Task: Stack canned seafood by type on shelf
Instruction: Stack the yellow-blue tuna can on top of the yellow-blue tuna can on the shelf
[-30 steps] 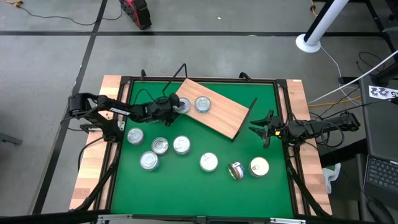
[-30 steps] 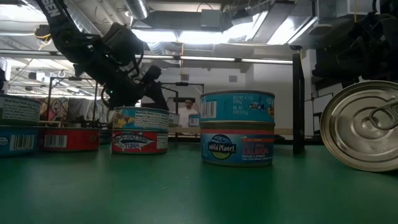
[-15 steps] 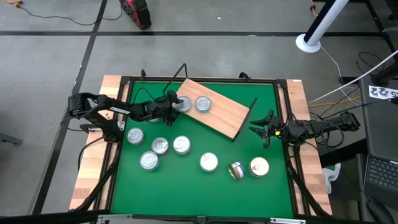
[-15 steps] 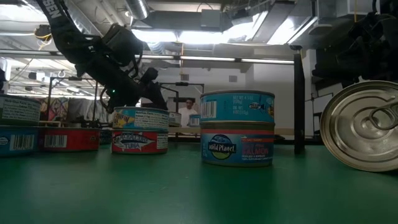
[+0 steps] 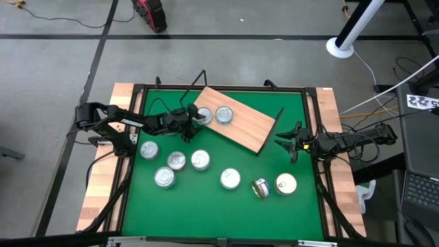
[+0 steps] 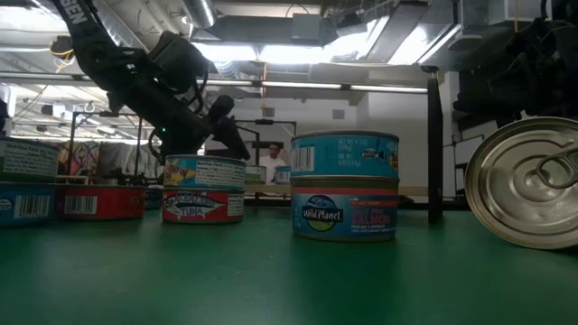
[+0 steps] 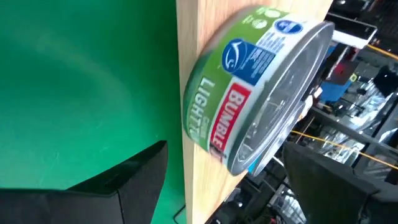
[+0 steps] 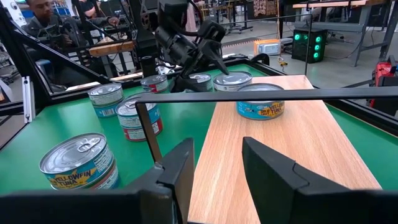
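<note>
Count, high view: nine tins in clear view. Two sit on the wooden shelf [image 5: 236,121], which lies angled in the upper middle of the green mat [image 5: 206,199]: one tin [image 5: 202,115] at its left end, a second tin [image 5: 223,114] just beside it.

Seven show clear on the mat, some with another tin beneath: four clustered left of centre, including tin [image 5: 149,149]; one mid-frame [image 5: 230,179]; two lower right, one of them tipped on its side [image 5: 260,188].

Left gripper [image 5: 193,116]: fingers spread either side of the green-labelled tin at the shelf's left end. Contact unclear; probably not clamped.

Right gripper [image 5: 281,140]: at the mat's right edge, near the shelf's right end, jaws slightly apart, holding nothing.
</note>
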